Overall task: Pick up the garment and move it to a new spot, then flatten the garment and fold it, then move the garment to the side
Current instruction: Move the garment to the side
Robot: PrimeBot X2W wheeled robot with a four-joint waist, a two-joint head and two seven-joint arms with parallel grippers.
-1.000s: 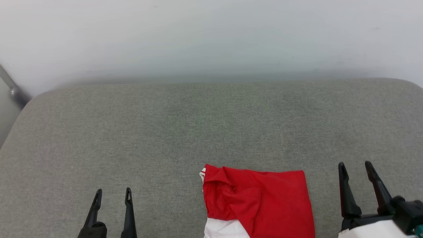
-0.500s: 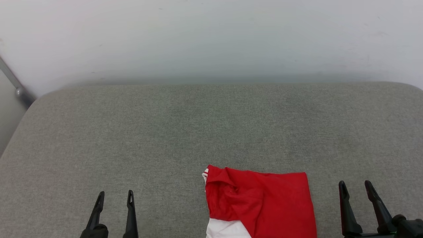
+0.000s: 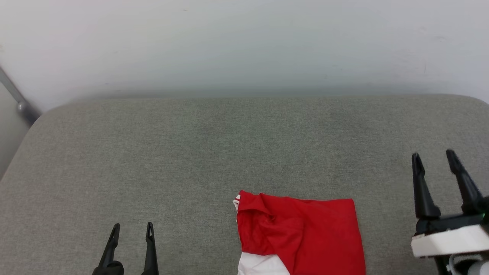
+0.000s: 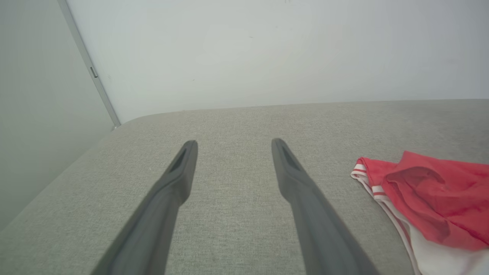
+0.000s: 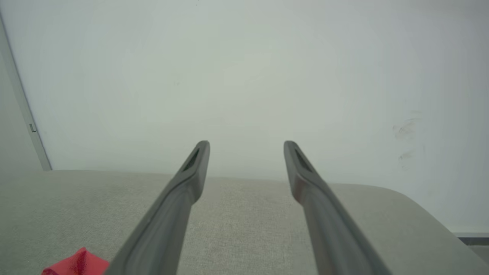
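The garment (image 3: 305, 233) is a red shirt. It lies folded on the grey cloth-covered tabletop (image 3: 214, 152), at the near edge and a bit to the right of the middle. The plain red side faces up. It has some soft wrinkles on its left part. A white sleeve (image 3: 259, 265) peeks out at the bottom left, and a little red and white striped trim (image 3: 236, 200) shows at the top left corner. The bottom of the shirt is cut off by the edge of the head view.

The left jaws are apart. Their two dark fingers (image 3: 110, 244) point up at the lower left, well apart from the shirt. Nothing is between them. In the left wrist view the fingers (image 4: 168, 198) hang over bare grey cloth, and the shirt (image 4: 431, 198) lies off to the right.

The right jaws are apart too, and they hold nothing. Their fingers (image 3: 422, 191) stand to the right of the shirt, near it but not touching. A white arm part (image 3: 447, 238) sits under them. In the right wrist view the fingers (image 5: 179, 206) point toward the white wall (image 5: 244, 76), and a bit of red shirt (image 5: 76, 263) shows at the bottom left.

A thin grey bar (image 3: 17, 101) leans at the far left.
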